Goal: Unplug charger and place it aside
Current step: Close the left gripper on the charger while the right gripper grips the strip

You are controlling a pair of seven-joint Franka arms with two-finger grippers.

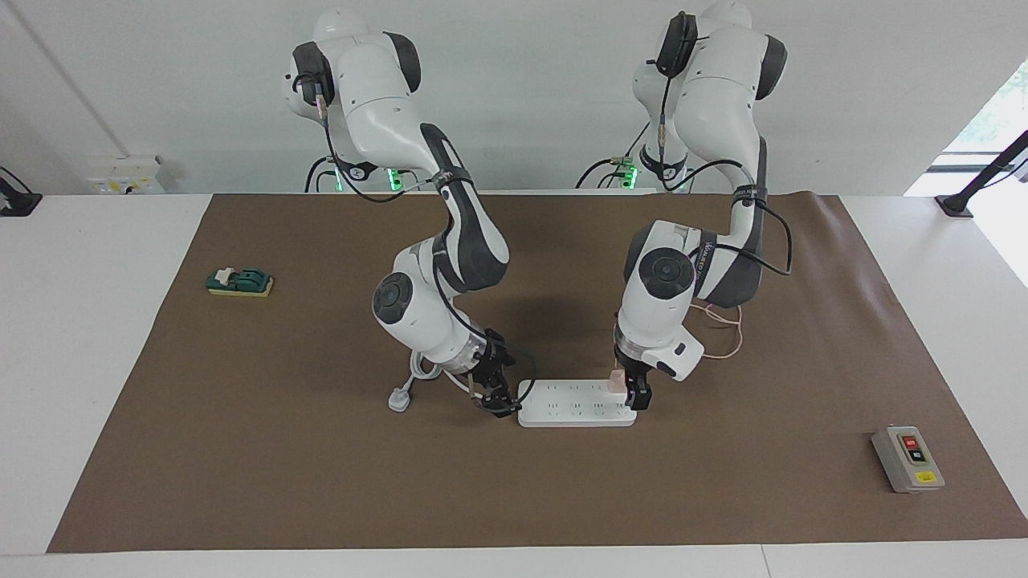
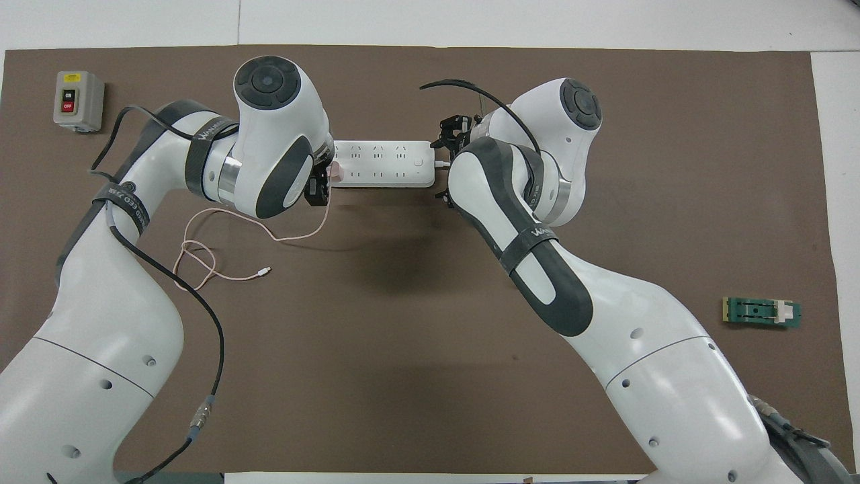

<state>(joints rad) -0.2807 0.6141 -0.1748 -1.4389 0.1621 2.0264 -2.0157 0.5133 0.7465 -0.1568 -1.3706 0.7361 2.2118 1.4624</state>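
Overhead view: small pale pink cube charger (image 2: 335, 173), thin looping pink cable (image 2: 222, 250).

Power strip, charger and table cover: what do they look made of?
Power strip: probably hard plastic, smooth white, with moulded socket slots. Charger: seemingly pale pink plastic; its thin cable curls loosely, so likely flexible rubbery sheathing. Table cover: matte brown sheet, possibly paper or thin felt; it lies flat without shine.

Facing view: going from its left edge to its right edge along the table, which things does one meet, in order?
Green switch block → three-pin plug → right gripper → white power strip → charger under the left gripper → grey push-button box.
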